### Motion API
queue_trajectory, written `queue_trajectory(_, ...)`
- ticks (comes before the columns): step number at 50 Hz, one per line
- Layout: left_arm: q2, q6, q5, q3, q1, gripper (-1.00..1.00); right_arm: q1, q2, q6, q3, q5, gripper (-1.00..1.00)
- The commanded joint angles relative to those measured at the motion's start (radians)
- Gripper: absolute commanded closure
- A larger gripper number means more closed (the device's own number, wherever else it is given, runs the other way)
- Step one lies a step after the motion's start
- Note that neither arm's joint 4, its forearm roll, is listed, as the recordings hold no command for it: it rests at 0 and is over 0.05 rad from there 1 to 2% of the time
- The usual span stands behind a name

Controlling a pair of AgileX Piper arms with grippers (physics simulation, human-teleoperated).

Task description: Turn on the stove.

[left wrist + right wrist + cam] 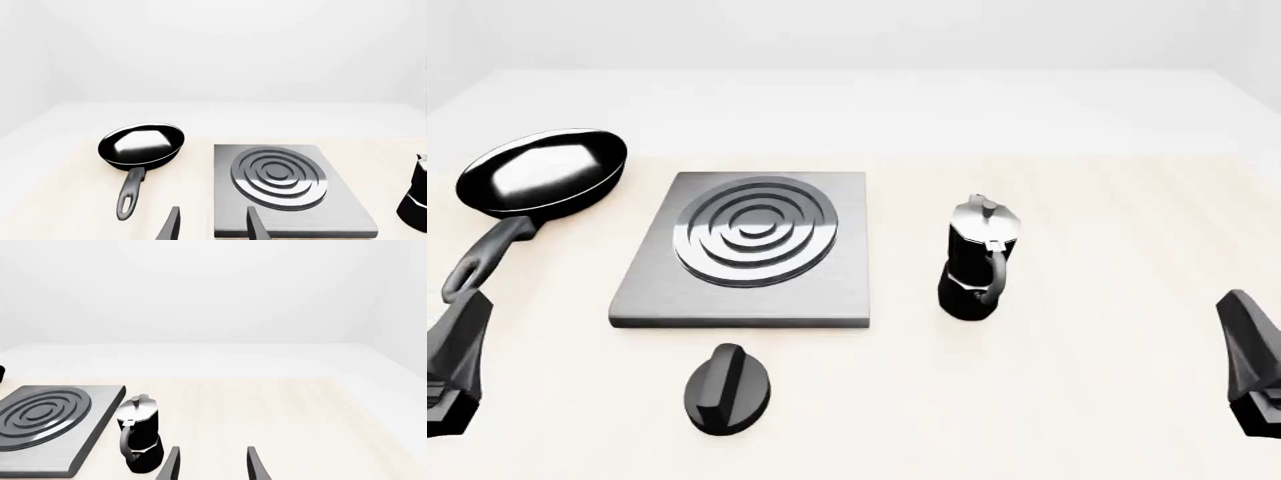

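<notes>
My two grippers hang low at the near corners of the pale worktop (1068,400), the left gripper (213,225) at the left edge of the front view and the right gripper (213,465) at the right edge. Both wrist views show each pair of jaws parted, with bare gap between the fingers and nothing in them.

The stove (747,250), a flat square grey slab with a raised ring burner (758,230) on top, lies flat left of the middle of the worktop, well ahead of both grippers. It is nearer my left gripper: in the left wrist view one finger overlaps the stove's near edge, though I cannot tell whether there is contact. From the right wrist view the stove sits off to the side, clear of the jaws.

A small black round knob (727,388) with a ridge lies on the worktop just in front of the stove's near edge, apart from it and between the grippers. A black frying pan (541,175) rests beside the stove on the left, handle pointing toward my left gripper. A black moka pot (977,260) stands upright to the stove's right.
</notes>
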Motion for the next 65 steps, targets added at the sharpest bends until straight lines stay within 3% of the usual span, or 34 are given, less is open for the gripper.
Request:
queue_trajectory(1, 0.033, 0.0, 0.032, -0.038, -0.028, -1.0, -0.012, 0.006, 0.028, -0.001, -0.014, -1.0)
queue_trajectory(4, 0.119, -0.001, 0.024, -0.092, -0.081, -1.0, -0.005, 0.01, 0.025, -0.001, -0.012, -1.0)
queue_trajectory(5, 0.164, -0.033, 0.014, -0.105, -0.088, -1.0, -0.004, 0.014, 0.023, 0.0, -0.015, -1.0)
queue_trajectory(11, 0.298, -0.018, -0.003, -0.173, -0.194, -1.0, -0.002, 0.028, 0.014, 0.0, -0.026, -1.0)
queue_trajectory(12, 0.335, -0.002, -0.019, -0.173, -0.216, -1.0, -0.002, 0.024, 0.015, 0.0, -0.022, -1.0)
queue_trajectory(15, 0.43, -0.039, -0.057, -0.178, -0.229, -1.0, -0.001, 0.032, 0.012, 0.0, -0.029, -1.0)
queue_trajectory(18, 0.439, -0.025, -0.065, -0.18, -0.252, -1.0, -0.001, 0.036, 0.014, 0.0, -0.032, -1.0)
queue_trajectory(19, 0.558, -0.027, -0.106, -0.187, -0.29, -1.0, -0.001, 0.04, 0.014, 0.001, -0.033, -1.0)
queue_trajectory(28, 0.628, -0.039, -0.1, -0.218, -0.351, -1.0, -0.003, 0.028, 0.012, 0.0, -0.026, -1.0)
queue_trajectory(29, 0.667, -0.049, -0.11, -0.225, -0.392, -1.0, -0.005, 0.023, 0.013, 0.0, -0.022, -1.0)
queue_trajectory(45, 0.84, -0.042, -0.205, -0.263, -0.441, -1.0, -0.008, 0.013, 0.021, 0.0, -0.015, -1.0)
queue_trajectory(65, 1.036, -0.118, -0.295, -0.267, -0.514, -1.0, -0.012, 0.011, 0.038, 0.0, -0.021, -1.0)
